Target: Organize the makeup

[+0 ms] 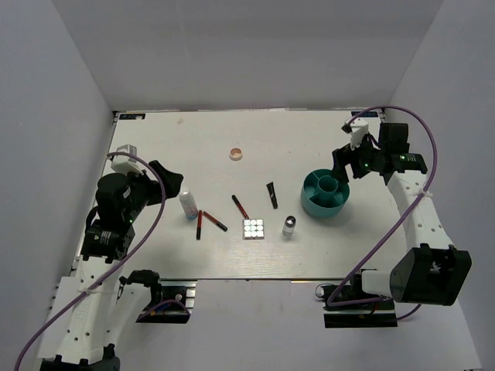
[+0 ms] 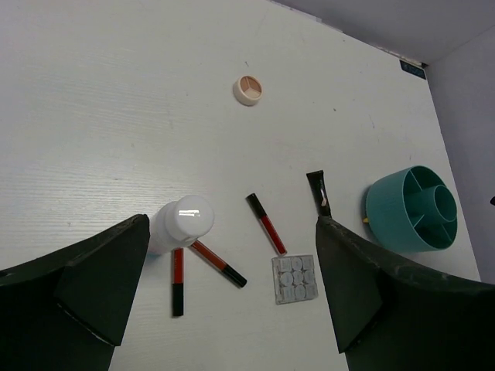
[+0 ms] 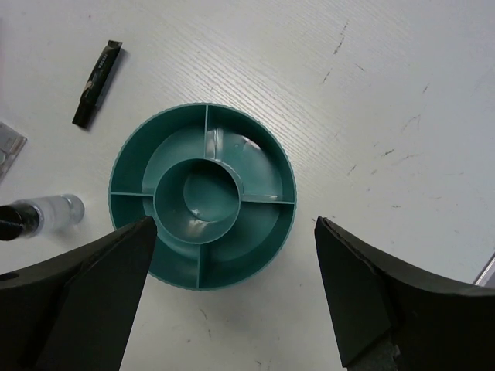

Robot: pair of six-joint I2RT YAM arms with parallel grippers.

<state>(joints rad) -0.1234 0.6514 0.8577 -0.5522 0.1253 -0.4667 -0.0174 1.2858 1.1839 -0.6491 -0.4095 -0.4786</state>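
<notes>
On the table [image 1: 155, 139] everything lies loose outside the empty tub [image 1: 325, 193]: bottle [image 1: 188, 205], pencils [image 1: 199, 224], palette [image 1: 253, 228], vial [image 1: 288, 226], tube [image 1: 272, 195], compact [image 1: 236, 154], so I judge nothing is sorted yet. Left gripper [image 1: 168, 182] hangs near the bottle, right gripper [image 1: 344, 164] above the tub, both with jaws spread, holding nothing.

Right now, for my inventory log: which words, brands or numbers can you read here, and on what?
Nothing is legible.
black tube: pale print along it, too blurred to read.
dark sticker at the far edge of the table: too small to read.
</notes>
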